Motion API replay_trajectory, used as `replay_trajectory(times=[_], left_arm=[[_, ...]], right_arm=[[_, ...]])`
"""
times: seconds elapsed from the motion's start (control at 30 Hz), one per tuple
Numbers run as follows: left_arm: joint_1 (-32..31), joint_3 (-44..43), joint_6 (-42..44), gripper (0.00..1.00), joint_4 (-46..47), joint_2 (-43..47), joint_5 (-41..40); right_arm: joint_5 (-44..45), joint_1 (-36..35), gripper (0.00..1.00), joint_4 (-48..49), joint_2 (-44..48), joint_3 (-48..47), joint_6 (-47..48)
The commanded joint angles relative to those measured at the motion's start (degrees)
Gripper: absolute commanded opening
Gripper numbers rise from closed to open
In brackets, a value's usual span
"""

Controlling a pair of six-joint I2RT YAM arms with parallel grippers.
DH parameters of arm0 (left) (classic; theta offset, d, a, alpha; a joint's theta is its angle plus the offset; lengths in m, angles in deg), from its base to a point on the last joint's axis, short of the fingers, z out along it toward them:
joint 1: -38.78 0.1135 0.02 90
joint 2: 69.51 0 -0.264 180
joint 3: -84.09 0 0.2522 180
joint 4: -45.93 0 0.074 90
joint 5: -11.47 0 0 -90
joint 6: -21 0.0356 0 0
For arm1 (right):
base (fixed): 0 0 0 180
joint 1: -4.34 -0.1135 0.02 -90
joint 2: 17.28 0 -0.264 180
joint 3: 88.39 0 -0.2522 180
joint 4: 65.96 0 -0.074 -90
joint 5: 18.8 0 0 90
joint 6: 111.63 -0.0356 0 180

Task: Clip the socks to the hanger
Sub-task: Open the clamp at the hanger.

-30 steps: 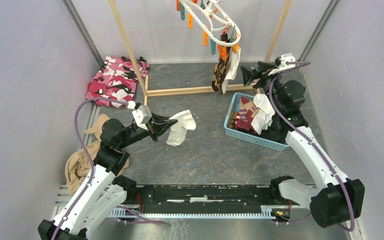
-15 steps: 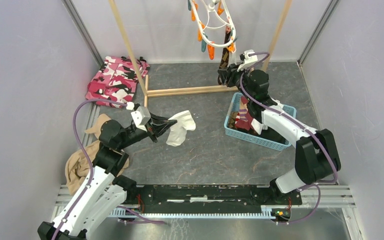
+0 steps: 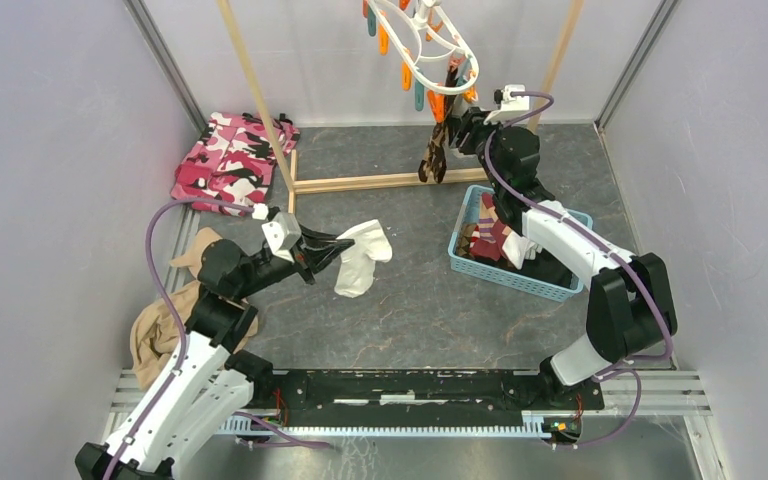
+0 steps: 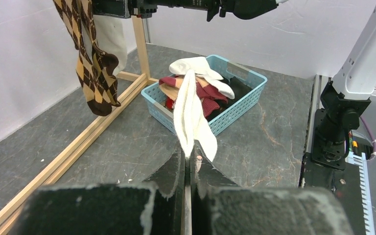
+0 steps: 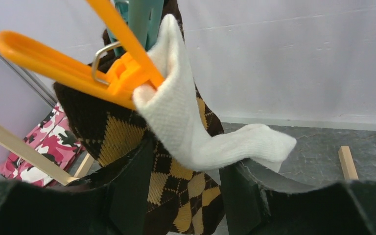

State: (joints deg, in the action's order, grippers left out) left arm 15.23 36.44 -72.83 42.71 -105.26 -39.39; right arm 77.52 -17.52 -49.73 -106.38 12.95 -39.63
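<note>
Left gripper (image 4: 188, 157) jaws clamped on loose sock (image 4: 191, 112); right gripper (image 5: 186, 170) jaws apart around pinned sock (image 5: 186, 127) beside argyle sock (image 4: 94, 73) on far hanger (image 3: 412, 62). Basket (image 3: 510, 275), right, holds more.

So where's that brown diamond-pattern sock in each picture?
Top view: the brown sock hangs upper centre.
Left wrist view: upper left, hanging.
Right wrist view: centre, behind a white sock.
Shared landmark: the wooden frame.
</note>
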Motion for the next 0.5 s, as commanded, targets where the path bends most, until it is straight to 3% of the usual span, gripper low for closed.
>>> replay_trajectory(times=[0.0, 0.47], left_arm=[[0.16, -2.99, -0.5, 0.02, 2.98, -3.34, -0.45], [0.14, -13.88, 3.09, 0.02, 15.98, -26.28, -0.76]], right_arm=[[-3.81, 0.58, 0.59, 0.94, 1.68, -1.21, 2.23], [-24.18, 3.65, 0.78, -0.14, 8.31, 5.48, 11.28]])
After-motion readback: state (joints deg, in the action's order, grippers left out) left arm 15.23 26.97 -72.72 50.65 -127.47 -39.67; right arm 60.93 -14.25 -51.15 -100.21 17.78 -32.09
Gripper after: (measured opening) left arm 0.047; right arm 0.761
